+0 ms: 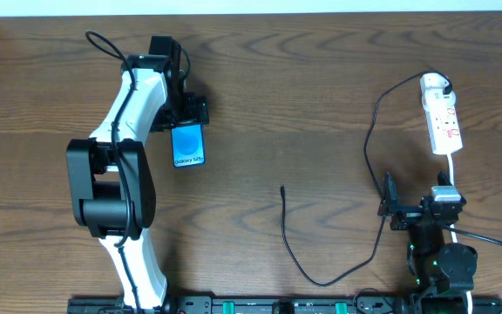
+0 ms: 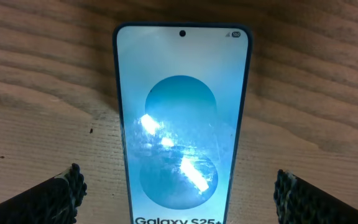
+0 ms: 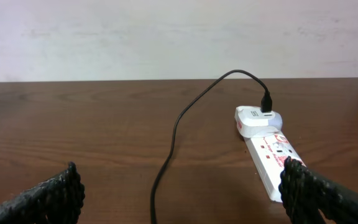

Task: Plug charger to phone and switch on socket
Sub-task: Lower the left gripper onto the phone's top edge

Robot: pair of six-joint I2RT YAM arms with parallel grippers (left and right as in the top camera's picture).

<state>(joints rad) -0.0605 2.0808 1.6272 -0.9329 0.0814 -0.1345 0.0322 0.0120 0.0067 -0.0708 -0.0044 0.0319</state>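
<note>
The phone (image 1: 188,145) lies flat on the wooden table, its blue screen (image 2: 180,118) lit. My left gripper (image 1: 188,120) hovers over it, open, with the fingers (image 2: 64,196) wide apart either side of the phone's lower end and not touching it. The white socket (image 1: 445,122) lies at the far right, with the charger's white plug head (image 3: 257,119) seated in its far end. From there the black charger cable (image 3: 173,137) loops across the table to its loose connector tip (image 1: 283,187). My right gripper (image 1: 412,208) stands open and empty near the socket's (image 3: 272,158) front end.
The socket's thick white cord (image 1: 453,170) runs toward the right arm's base. Bare wooden table (image 1: 321,105) separates the phone from the cable tip. A pale wall (image 3: 166,37) rises behind the table's far edge.
</note>
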